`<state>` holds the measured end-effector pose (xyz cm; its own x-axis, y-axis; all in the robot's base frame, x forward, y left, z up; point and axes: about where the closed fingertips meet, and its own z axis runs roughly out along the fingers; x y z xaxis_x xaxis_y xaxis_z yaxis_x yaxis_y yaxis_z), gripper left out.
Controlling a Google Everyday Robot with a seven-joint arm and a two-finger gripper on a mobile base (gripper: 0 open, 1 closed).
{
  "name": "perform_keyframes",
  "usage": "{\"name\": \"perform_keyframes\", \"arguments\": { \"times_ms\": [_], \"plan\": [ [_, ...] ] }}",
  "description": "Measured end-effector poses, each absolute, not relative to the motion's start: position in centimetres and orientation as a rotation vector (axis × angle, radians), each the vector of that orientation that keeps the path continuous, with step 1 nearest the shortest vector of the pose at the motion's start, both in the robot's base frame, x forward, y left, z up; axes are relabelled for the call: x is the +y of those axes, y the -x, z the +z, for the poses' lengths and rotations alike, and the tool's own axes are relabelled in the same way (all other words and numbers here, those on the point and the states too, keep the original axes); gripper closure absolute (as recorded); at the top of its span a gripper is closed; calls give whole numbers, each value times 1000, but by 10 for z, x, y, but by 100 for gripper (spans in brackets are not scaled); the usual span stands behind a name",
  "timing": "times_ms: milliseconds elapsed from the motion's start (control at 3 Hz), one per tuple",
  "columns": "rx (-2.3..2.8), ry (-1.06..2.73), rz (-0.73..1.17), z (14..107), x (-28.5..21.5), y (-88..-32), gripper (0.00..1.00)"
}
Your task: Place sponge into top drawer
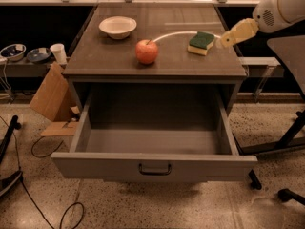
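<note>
The sponge (201, 42), dark green on pale yellow foam, lies flat on the cabinet top at the right, about midway front to back. My gripper (224, 40) comes in from the upper right on a white arm, its tan fingers (238, 32) pointing left, the tip a short way right of the sponge and apart from it. The top drawer (153, 166) is pulled fully open toward the front, its grey inside bare, a dark bar handle at the centre of its front panel. A red apple (147, 51) stands left of the sponge.
A white bowl (117, 26) sits at the back left of the cabinet top (105, 56). A cardboard piece (51, 95), a cup and bowls are at the left. Cables lie on the floor at left. Dark stand legs (290, 137) are at the right.
</note>
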<state>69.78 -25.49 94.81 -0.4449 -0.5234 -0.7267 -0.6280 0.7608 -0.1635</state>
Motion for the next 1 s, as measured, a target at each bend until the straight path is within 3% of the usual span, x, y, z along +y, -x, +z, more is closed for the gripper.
{"name": "perform_keyframes", "arguments": {
  "times_ms": [1000],
  "plan": [
    [2081,487,322,918,-215,-754,0]
  ]
}}
